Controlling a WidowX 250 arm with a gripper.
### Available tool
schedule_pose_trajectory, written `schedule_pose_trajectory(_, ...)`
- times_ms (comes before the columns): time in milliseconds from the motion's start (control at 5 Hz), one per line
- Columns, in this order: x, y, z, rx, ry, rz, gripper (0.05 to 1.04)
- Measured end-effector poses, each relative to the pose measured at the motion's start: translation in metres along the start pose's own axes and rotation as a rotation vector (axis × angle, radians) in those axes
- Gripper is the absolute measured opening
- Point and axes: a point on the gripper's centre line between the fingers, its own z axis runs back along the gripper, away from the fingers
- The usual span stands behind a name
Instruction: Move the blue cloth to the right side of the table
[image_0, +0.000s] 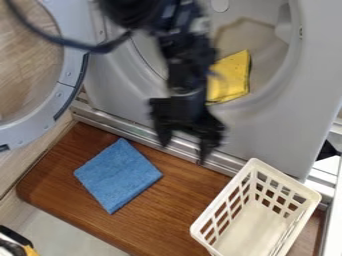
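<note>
I'm black along my arm (187, 67), with small greyish patches toward twelve o'clock. A thick, dark cable (73, 46) curves at eleven o'clock. My black gripper (183, 153) has two angular fingers, tapering toward six o'clock.

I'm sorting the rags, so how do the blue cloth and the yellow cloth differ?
The blue cloth lies flat on the wooden surface, while the yellow cloth sits inside the round drum opening. The blue cloth shows whole, squarish and turned cornerwise; the yellow cloth is partly hidden behind the arm. Neither is in the basket.
</note>
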Motion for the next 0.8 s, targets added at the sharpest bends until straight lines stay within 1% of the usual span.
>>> schedule_pose_trajectory(200,-0.013,0.045,-0.008,0.038,-0.017,0.007,1.0)
schedule_pose_trajectory(400,-0.028,0.095,-0.032,0.067,-0.001,0.005,1.0)
schedule_pose_trajectory(600,-0.039,0.133,-0.067,0.055,0.027,-0.013,1.0)
schedule_pose_trajectory(800,-0.045,0.144,-0.089,0.06,0.026,0.007,1.0)
